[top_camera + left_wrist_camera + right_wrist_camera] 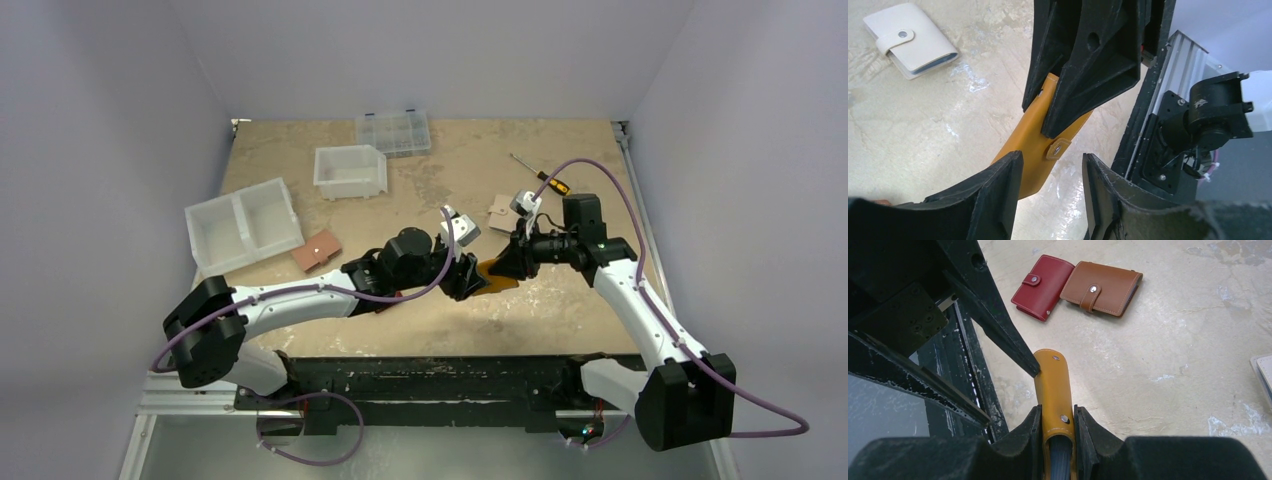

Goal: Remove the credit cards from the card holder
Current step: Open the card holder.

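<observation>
My right gripper (1057,424) is shut on the mustard-yellow card holder (1052,385) and holds it above the table; both pads press its sides. The credit cards (1060,456) show only as a dark blue-grey stack of edges inside the holder. In the left wrist view the card holder (1030,145) hangs from the right gripper's fingers (1083,65), its snap tab flat against it. My left gripper (1051,156) is open at the holder's lower end. One finger (993,195) covers part of that end and the other stands apart. From above, the card holder (497,275) sits between both grippers.
A dark red wallet (1043,286) and a brown wallet (1102,287) lie side by side on the table. A white wallet (910,40) lies farther off. Two white bins (243,225) (350,170), a clear organiser box (393,132) and a screwdriver (540,178) sit at the back.
</observation>
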{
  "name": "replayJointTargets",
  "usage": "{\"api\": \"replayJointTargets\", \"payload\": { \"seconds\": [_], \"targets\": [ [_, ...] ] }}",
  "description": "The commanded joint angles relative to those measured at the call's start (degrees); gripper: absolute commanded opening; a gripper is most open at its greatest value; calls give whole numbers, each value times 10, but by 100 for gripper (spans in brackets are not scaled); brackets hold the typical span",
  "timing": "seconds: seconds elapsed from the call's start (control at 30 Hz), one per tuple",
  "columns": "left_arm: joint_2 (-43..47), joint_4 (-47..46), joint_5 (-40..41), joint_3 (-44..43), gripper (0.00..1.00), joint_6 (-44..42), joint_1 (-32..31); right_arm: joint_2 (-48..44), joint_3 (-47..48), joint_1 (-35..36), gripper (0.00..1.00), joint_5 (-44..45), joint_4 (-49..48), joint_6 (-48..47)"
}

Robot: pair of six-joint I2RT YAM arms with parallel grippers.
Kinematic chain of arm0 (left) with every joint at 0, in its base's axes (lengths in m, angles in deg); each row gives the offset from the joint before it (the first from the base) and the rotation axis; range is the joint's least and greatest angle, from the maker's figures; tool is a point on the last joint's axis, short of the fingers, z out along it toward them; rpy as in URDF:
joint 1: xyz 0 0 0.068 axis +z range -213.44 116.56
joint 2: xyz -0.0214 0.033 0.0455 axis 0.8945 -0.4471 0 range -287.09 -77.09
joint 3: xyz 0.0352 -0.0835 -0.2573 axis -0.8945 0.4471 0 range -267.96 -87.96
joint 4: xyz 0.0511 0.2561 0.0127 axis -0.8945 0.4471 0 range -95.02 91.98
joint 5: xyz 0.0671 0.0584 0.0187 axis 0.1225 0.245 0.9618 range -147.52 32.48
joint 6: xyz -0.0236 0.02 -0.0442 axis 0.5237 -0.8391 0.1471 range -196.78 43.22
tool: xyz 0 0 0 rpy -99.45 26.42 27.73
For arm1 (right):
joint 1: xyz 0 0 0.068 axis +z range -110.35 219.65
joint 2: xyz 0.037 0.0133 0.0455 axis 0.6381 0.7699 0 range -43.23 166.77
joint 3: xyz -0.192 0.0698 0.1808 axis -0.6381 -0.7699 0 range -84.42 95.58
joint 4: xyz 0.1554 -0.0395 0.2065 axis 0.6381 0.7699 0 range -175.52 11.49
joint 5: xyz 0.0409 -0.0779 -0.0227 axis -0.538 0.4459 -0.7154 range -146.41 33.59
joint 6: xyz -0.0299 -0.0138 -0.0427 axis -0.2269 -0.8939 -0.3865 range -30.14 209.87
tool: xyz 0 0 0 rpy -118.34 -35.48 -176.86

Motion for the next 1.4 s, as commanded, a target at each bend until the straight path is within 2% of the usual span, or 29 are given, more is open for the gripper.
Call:
{"api": "replayJointTargets", "payload": {
  "seconds": [0.0, 0.6, 0.77, 0.97, 1.23, 1.37],
  "targets": [
    [7, -41, -32, -3, 51, 28, 1, -3, 28, 2, 0, -26, -14, 9],
    [-48, 1, -18, -48, 49, -18, 1, 5, 31, 2, 0, -29, -11, 8],
    [-64, 2, -19, -54, 46, -19, 1, 6, 32, 2, 0, -30, -10, 8],
    [-69, 5, 11, -51, 41, -23, -4, 7, 32, 1, 0, -32, -10, 7],
    [-82, 6, 78, -55, 39, -45, -34, 7, 32, 1, 0, -32, -10, 7],
    [-85, 1, 107, -56, 32, -48, -40, 6, 32, 2, 0, -32, -10, 7]
  ]
}}
